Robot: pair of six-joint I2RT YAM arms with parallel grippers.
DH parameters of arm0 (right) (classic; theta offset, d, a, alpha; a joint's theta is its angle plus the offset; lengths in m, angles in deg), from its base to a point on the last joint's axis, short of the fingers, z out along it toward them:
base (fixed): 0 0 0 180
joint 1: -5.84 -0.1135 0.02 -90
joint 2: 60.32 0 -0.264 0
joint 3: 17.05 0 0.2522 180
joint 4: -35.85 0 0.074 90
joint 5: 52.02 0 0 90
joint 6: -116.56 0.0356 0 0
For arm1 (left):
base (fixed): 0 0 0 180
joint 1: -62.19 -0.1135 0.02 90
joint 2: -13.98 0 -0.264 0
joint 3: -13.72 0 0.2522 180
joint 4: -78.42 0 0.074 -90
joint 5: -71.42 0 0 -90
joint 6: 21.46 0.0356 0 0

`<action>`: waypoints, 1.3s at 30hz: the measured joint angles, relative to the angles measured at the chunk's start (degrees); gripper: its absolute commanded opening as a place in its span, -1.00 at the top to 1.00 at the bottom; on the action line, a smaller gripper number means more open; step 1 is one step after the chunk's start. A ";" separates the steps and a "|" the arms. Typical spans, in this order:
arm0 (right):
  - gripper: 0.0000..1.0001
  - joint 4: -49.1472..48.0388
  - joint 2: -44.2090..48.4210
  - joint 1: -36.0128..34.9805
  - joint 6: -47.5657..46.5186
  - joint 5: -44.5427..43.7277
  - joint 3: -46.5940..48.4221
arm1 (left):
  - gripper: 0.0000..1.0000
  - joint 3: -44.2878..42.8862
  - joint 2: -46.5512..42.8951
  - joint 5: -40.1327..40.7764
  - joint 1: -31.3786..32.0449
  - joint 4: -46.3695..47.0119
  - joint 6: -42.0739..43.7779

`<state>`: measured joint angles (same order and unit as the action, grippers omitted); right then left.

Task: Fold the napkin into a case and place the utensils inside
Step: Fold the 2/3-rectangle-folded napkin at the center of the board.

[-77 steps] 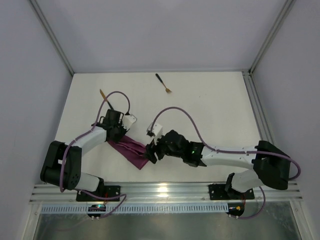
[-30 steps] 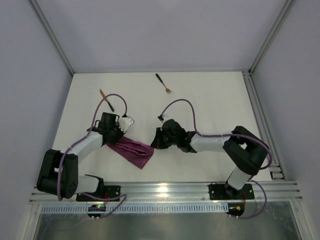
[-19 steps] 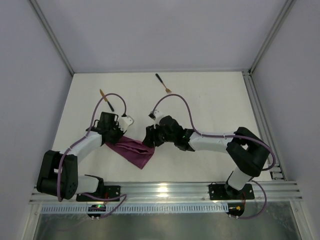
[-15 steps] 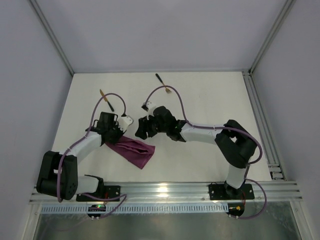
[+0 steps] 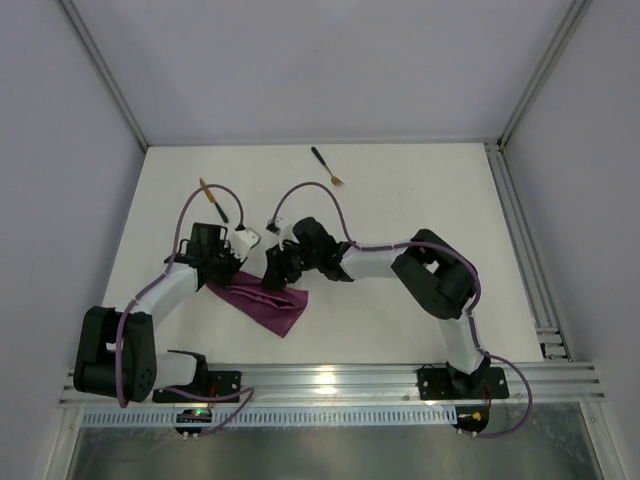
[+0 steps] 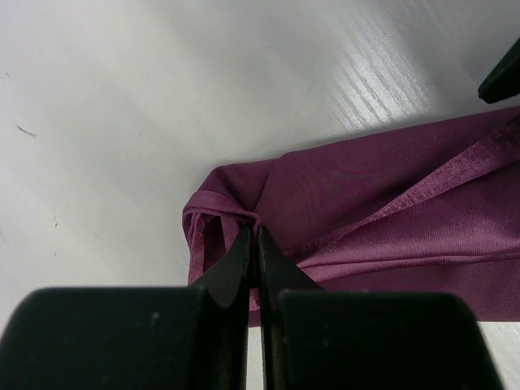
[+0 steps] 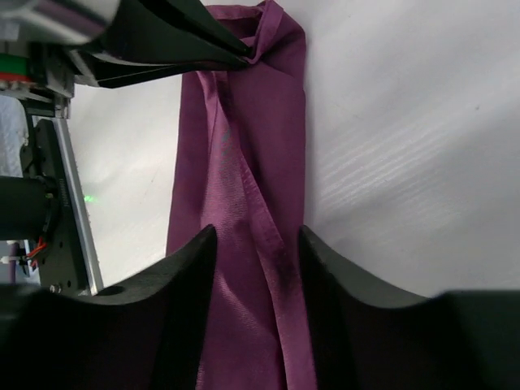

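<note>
The napkin (image 5: 268, 305) is laid in the front-left part of the white surface (image 5: 430, 200), between the two arms. It is folded into a long narrow band that runs diagonally from rear-left to front-right. Open room is available across the right half and the rear of the surface, up to the aluminium rail (image 5: 512, 230) at the right border.

The cloth is plain magenta-purple with a slight sheen. A stitched hem (image 6: 439, 183) is seen crossing the folded layers, and the left end is bunched into small loops.

The left claw (image 5: 224, 280) is closed, and that bunched end is pinched between its black fingertips (image 6: 237, 264). The right claw (image 5: 274, 272) is held partly open over the band, with one finger (image 7: 191, 260) at each side and the cloth visible between them. Contact with the cloth cannot be confirmed.

The knife (image 5: 212, 199) and the fork (image 5: 326, 166) are located on the bare surface behind the napkin, well apart from each other and outside the folded cloth.
</note>
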<state>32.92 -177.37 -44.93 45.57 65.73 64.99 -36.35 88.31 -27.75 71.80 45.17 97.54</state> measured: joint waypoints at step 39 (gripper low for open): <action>0.50 8.26 1.33 -7.80 2.80 -15.98 1.16 | 1.00 0.02 1.05 0.37 -4.61 -0.46 2.32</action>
<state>41.19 -176.04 -52.73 48.36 49.75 66.14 -36.33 89.36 -27.38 67.19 44.71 99.85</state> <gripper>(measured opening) 0.178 0.009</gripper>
